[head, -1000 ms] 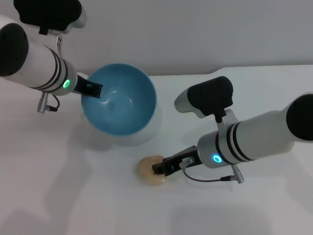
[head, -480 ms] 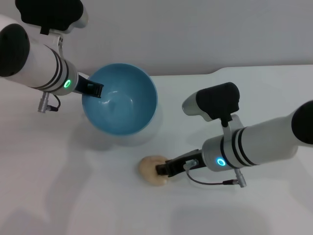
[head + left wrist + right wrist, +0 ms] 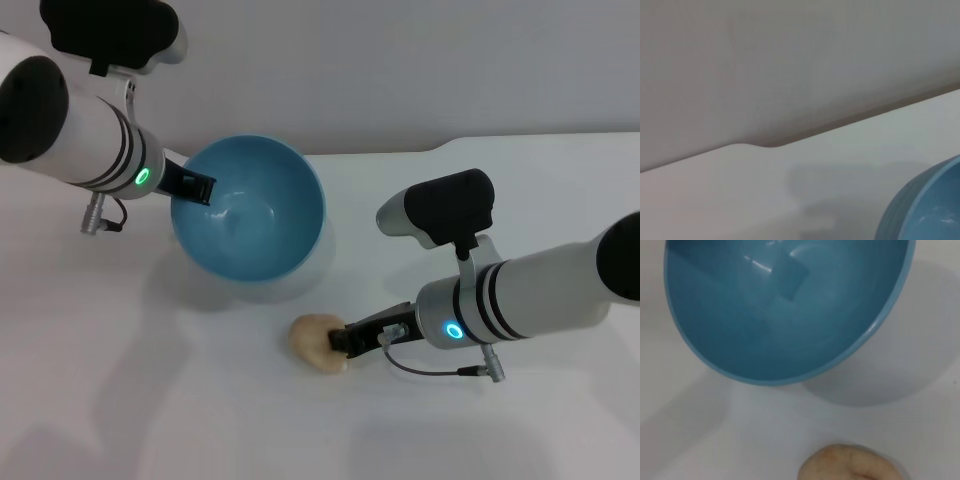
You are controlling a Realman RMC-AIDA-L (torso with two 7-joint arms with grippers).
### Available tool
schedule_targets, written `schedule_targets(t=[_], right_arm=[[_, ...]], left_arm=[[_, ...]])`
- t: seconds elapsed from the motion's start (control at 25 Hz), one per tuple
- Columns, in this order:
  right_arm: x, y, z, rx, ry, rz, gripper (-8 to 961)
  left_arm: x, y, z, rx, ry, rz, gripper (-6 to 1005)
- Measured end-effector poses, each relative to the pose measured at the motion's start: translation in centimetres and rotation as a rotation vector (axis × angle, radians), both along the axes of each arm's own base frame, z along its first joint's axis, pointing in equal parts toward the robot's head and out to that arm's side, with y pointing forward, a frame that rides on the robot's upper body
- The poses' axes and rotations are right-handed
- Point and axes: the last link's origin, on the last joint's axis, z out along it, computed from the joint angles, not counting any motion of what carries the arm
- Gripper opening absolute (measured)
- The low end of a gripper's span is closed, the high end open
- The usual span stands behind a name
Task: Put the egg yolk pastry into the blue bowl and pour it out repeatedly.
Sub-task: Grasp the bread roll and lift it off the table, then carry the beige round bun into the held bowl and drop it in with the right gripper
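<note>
Egg yolk pastry (image 3: 316,341) lies on the white table (image 3: 150,400), just in front of the blue bowl (image 3: 250,210) and apart from it. You see the right gripper (image 3: 343,342) at the pastry's right side, its dark fingers touching the dough; they look closed narrow around that side, so I judge the pastry is gripped but not lifted.

The left gripper (image 3: 196,186) holds the bowl by its left rim, one finger inside the wall, and the bowl is tilted with its mouth toward the pastry. In the right wrist view the bowl (image 3: 790,310) is empty and the pastry (image 3: 850,465) sits just below its lower edge.

So the step in hand is the pick-up for putting the pastry in. Your next move calls for a lift high enough to clear the near rim, then a short carry forward and to the left, and a release over the bowl's inside.

Mind the tilted rim: it is the only edge in the way. The table in front of and beside the pastry gives you free room, and its far edge is right behind the bowl.
</note>
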Motion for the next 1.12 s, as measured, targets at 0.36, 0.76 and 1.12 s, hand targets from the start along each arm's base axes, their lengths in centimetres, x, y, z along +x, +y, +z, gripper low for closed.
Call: schedule_targets(t=[0.36, 0.76, 1.12], right_arm=[[-1.0, -0.2, 0.1, -0.013, 0.021, 0.034, 42], [-2.4, -1.0, 0.7, -0.045, 0.063, 0.063, 1], [-6.8, -2.7, 4.0, -0.041, 0.141, 0.215, -1]], left_arm=[[-0.2, -0.1, 0.0, -0.006, 0.007, 0.003, 4], [-0.3, -0.3, -0.2, -0.021, 0.013, 0.003, 6], [-0.4, -0.8, -0.5, -0.051, 0.023, 0.033, 5]])
